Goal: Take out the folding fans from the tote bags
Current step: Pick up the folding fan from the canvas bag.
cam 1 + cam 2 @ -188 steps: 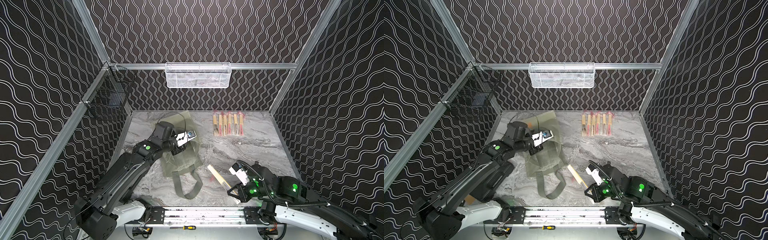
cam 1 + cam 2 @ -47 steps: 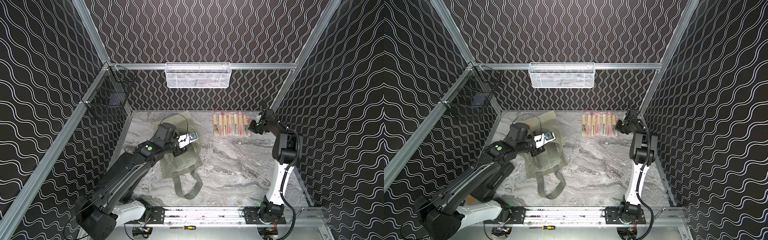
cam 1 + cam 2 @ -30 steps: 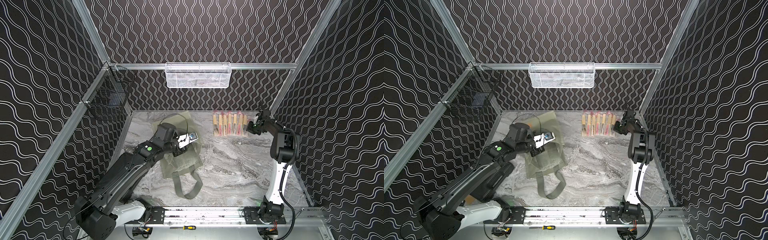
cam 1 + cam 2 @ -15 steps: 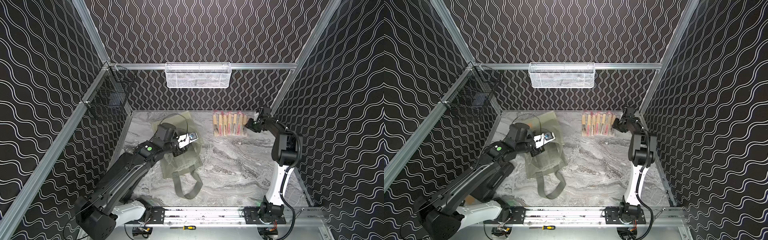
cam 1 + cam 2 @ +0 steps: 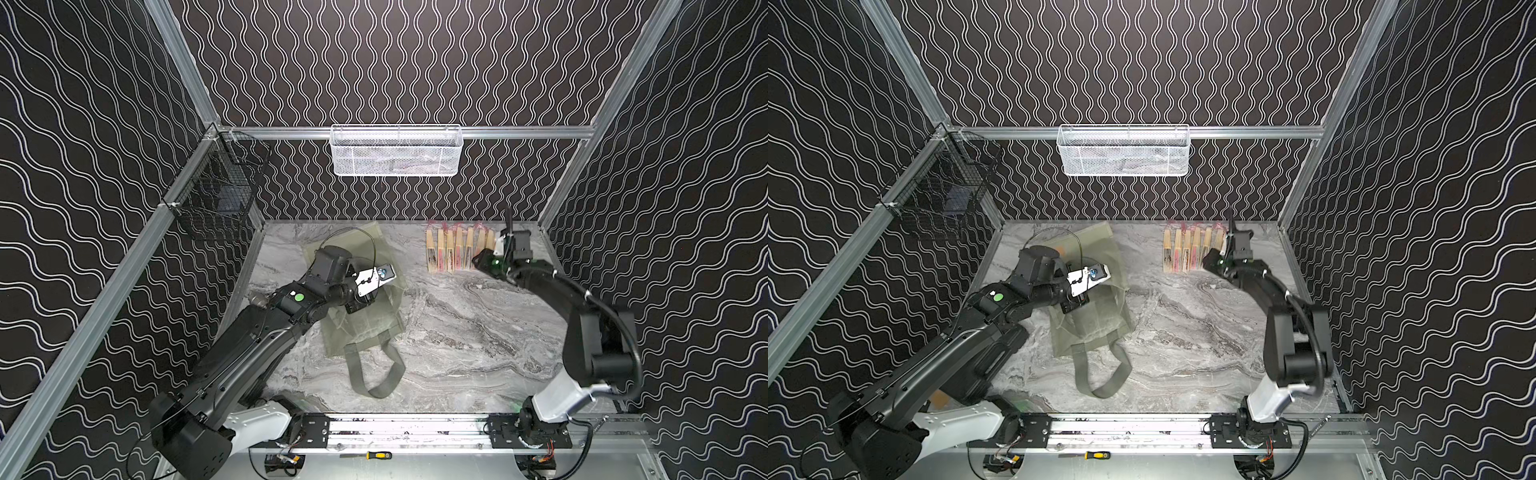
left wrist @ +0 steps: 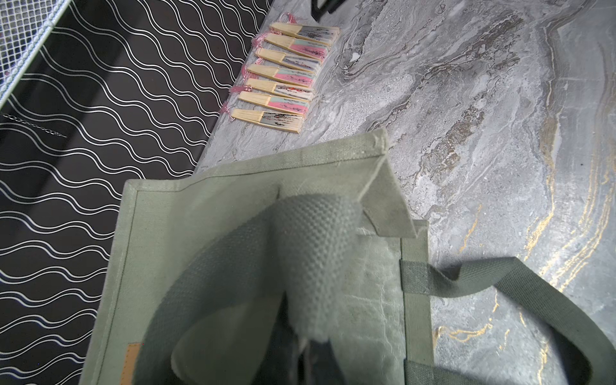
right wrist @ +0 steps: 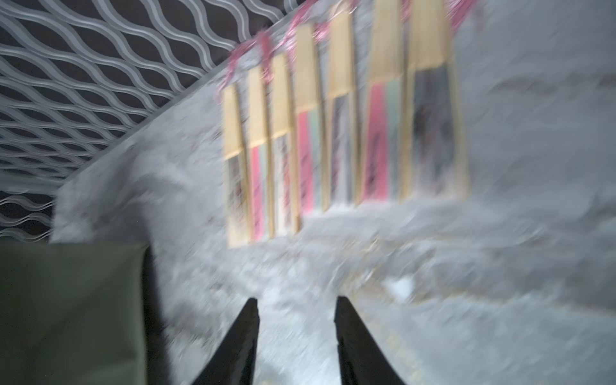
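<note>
Both arms (image 5: 249, 353) are black with white base links (image 5: 257, 419), green dots (image 5: 297, 296) and looping cables (image 5: 628, 353).

Both top views: even overhead light, sharp, soft shadows. Right wrist view motion-blurred; folding fans (image 7: 346, 133) ahead of right gripper (image 7: 296, 300) smeared. Left wrist view crisp; tote bag strap (image 6: 310, 250) nearest lens slightly soft.

You stand before a robotics lab test cell, boxed in on three sides.
Black wave-patterned wall panels (image 5: 395, 62) in aluminium framing (image 5: 519, 132), a marble-look tabletop (image 5: 465, 332), the left arm (image 5: 257, 345) and right arm (image 5: 582, 332) mounted on a slotted base rail (image 5: 407, 430), and a screwdriver (image 5: 368, 456) lying by exposed wiring (image 5: 287, 456) tell you so.
</note>
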Robot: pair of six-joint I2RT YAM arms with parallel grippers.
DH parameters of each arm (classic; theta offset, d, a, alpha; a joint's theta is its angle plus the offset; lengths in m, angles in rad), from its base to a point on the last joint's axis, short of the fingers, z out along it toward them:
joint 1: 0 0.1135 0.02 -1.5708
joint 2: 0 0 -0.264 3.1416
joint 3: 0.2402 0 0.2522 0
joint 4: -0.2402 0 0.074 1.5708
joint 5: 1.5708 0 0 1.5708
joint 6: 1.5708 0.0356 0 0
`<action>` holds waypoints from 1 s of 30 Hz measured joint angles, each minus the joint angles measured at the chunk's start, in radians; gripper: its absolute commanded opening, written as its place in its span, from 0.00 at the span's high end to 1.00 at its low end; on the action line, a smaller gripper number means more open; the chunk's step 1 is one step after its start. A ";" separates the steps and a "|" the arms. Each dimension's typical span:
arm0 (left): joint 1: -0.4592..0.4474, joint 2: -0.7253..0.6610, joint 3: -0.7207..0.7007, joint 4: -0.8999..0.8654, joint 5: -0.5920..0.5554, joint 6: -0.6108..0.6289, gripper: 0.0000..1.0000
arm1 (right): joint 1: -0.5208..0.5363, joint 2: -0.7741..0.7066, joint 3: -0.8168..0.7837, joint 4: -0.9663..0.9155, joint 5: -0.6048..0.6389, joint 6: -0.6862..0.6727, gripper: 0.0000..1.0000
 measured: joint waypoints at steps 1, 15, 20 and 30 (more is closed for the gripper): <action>0.000 0.000 0.000 0.000 0.000 0.000 1.00 | 0.045 -0.061 -0.071 0.028 0.008 0.027 0.59; -0.010 0.001 0.000 0.000 -0.010 0.000 1.00 | 0.646 -0.604 -0.508 0.249 0.204 0.366 0.57; -0.012 0.011 0.001 0.000 -0.008 0.000 1.00 | 0.931 -0.639 -0.630 0.303 0.386 0.554 0.55; -0.013 0.010 0.002 0.000 -0.011 0.000 1.00 | 1.187 -0.270 -0.518 0.517 0.587 0.712 0.55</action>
